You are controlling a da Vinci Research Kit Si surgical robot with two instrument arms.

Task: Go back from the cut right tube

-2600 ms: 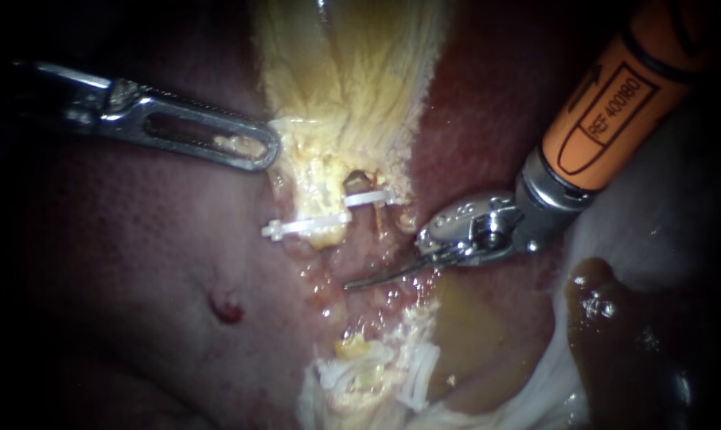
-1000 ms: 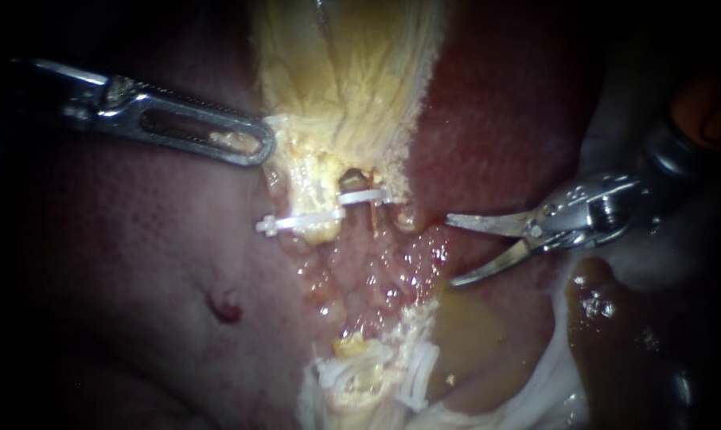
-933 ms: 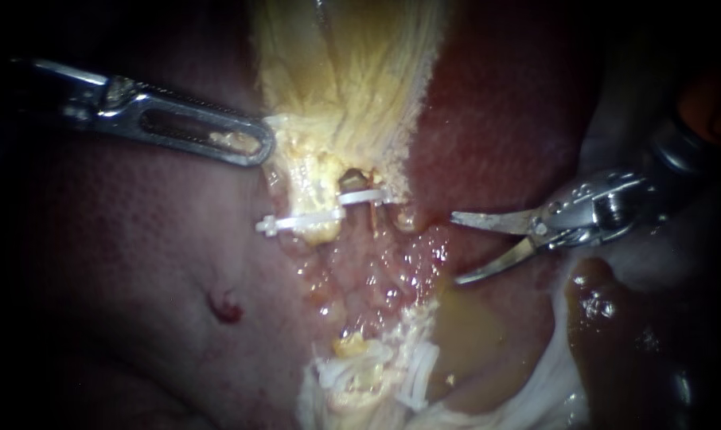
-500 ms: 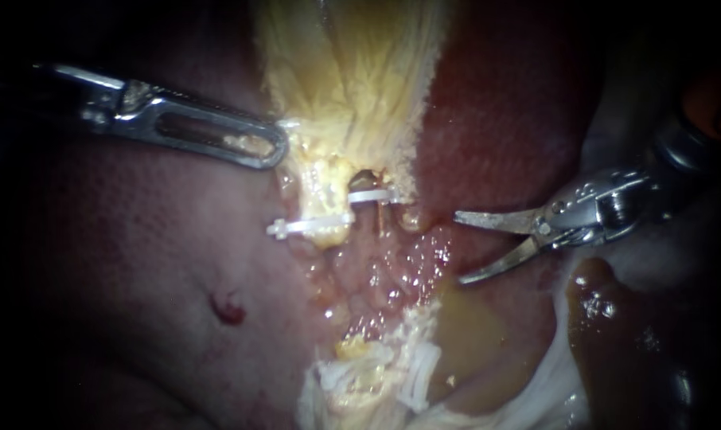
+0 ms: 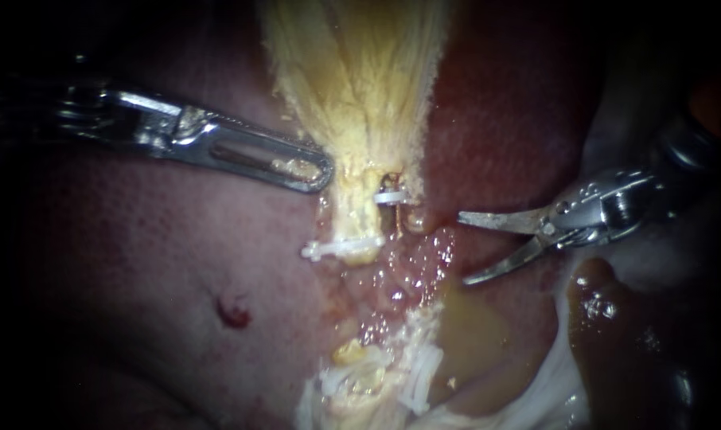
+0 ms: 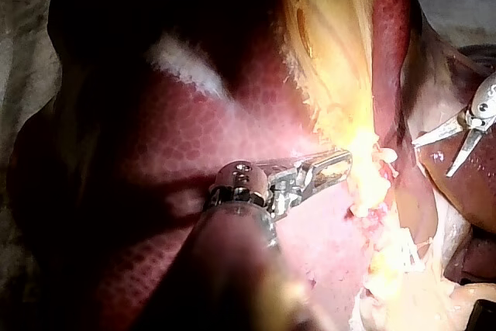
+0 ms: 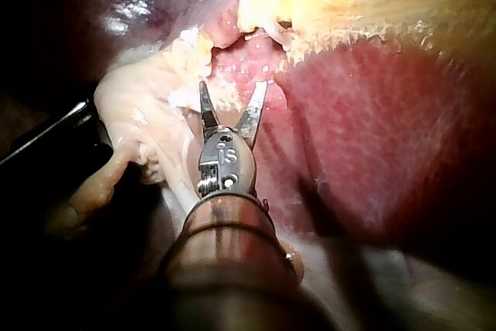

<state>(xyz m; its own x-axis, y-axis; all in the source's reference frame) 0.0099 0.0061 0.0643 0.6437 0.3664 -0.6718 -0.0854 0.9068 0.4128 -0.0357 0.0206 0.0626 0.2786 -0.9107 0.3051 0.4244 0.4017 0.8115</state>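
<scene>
Here's the cut right tube [image 5: 392, 181]: its upper stump sits just under the narrow end of the yellow gallbladder [image 5: 360, 80], with a small white clip [image 5: 388, 196] across it. A longer white clip [image 5: 341, 248] lies just beside and lower, on the neighbouring tube. Below them is raw, glistening pink tissue, then a frayed pale stump with more white clips [image 5: 418, 374]. Out to the side, the right instrument [image 5: 462, 248] is clear of the stump, its tool apart: two curved blades with an obvious gap, touching nothing. Across the way, the left instrument [image 5: 317, 169] comes in over the liver [image 5: 138, 263], its slotted tool clamped on the gallbladder's pale edge, right beside the clipped stump.
</scene>
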